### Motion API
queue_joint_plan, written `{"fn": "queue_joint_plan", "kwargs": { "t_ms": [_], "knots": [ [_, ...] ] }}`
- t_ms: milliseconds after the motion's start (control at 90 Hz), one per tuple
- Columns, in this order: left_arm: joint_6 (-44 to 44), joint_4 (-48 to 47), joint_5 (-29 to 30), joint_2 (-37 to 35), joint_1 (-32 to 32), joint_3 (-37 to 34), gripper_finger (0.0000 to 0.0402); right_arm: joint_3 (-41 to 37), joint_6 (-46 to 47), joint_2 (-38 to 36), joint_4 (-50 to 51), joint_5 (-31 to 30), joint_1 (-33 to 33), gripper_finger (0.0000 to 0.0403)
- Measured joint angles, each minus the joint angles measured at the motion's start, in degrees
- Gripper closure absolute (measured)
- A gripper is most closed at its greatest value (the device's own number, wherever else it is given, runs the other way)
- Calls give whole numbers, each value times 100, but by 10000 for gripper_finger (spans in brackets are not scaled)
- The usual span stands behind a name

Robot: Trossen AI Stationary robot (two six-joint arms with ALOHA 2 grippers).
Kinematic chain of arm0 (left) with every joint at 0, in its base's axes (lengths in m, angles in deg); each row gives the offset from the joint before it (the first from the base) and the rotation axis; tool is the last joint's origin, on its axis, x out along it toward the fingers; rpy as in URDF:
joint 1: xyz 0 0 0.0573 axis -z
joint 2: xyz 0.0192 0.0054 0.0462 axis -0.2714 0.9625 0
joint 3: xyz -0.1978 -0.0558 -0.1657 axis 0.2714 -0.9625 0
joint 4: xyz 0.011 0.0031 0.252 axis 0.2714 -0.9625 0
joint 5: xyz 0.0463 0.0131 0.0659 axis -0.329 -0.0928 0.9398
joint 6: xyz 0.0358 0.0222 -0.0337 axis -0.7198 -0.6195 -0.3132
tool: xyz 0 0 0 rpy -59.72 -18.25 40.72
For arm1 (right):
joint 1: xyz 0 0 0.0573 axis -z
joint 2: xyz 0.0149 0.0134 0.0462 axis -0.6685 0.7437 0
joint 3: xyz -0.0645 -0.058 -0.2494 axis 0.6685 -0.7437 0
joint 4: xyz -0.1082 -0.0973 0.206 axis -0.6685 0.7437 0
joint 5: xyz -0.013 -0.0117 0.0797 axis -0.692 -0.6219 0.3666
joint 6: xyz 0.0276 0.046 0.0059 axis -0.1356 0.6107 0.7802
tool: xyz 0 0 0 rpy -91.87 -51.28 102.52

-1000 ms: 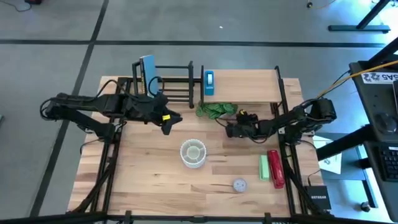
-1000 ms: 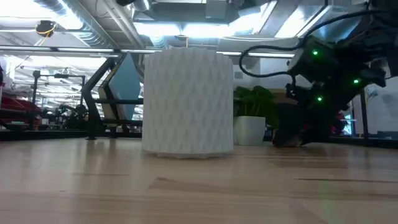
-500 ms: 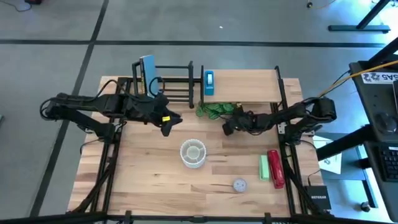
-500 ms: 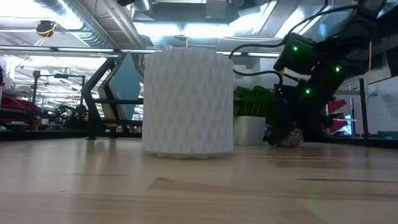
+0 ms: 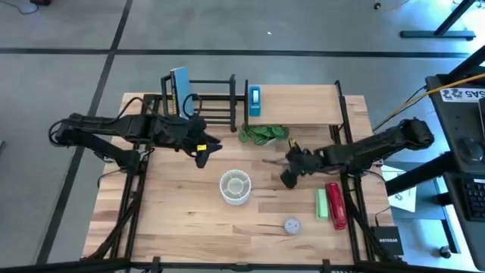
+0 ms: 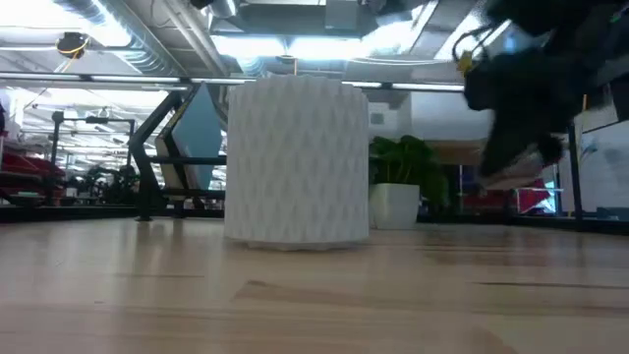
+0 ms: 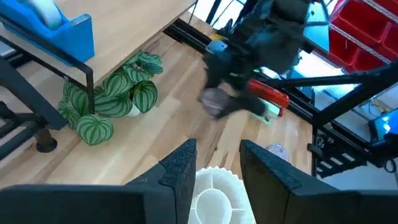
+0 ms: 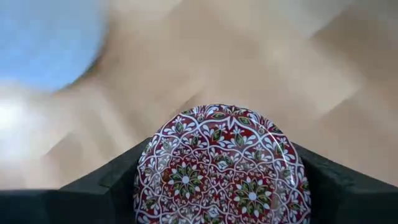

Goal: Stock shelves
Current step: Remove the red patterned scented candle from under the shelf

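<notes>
My right gripper point(image 5: 289, 177) hangs above the table's middle right, shut on a round coaster point(image 8: 222, 167) whose face has a red, white and green pattern. The small black rack point(image 5: 206, 98) at the far edge holds an upright blue thing point(image 5: 179, 89). To its right, the light-wood shelf board point(image 5: 303, 105) carries a blue box point(image 5: 254, 101). A green potted plant point(image 5: 263, 134) stands on the table under that board. My left gripper point(image 5: 203, 152) waits open near the rack, above a white ribbed cup point(image 5: 236, 187). My right gripper pinches the round coaster between its two fingers point(image 8: 102, 185), which sit on opposite sides of its rim point(image 8: 144, 169). The patterned face is turned toward the wrist camera. The arm reaches in from the table's right. In the low view the coaster point(image 6: 519, 163) is lifted clear of the table.
A green bar point(image 5: 322, 203) and a red one point(image 5: 336, 205) lie side by side near the right edge. A small round thing point(image 5: 292, 225) lies near the front. The white cup stands between the two grippers.
My right gripper has come away from the plant under the shelf board, toward the table's near edge, and has risen. The round coaster, which was on the table, is now lifted clear.
</notes>
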Motion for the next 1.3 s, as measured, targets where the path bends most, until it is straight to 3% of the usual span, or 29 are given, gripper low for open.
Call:
{"fn": "queue_joint_plan", "kwargs": {
  "t_ms": [278, 511, 778, 1300],
  "knots": [
    [-231, 4, 24, 0, 0, 0, 295, -2, 390, 19, 507, 496, -1398, 134],
    [-188, 2, 24, 0, -1, 0, 295, -97, 383, 19, 929, 111, -2092, 134],
    [96, 2, 39, 0, -1, 0, 295, -357, 638, 21, 780, -70, -2468, 130],
    [350, 8, 287, 0, -1, 0, 295, -555, 410, 21, 658, -459, -2452, 124]
  ]
}}
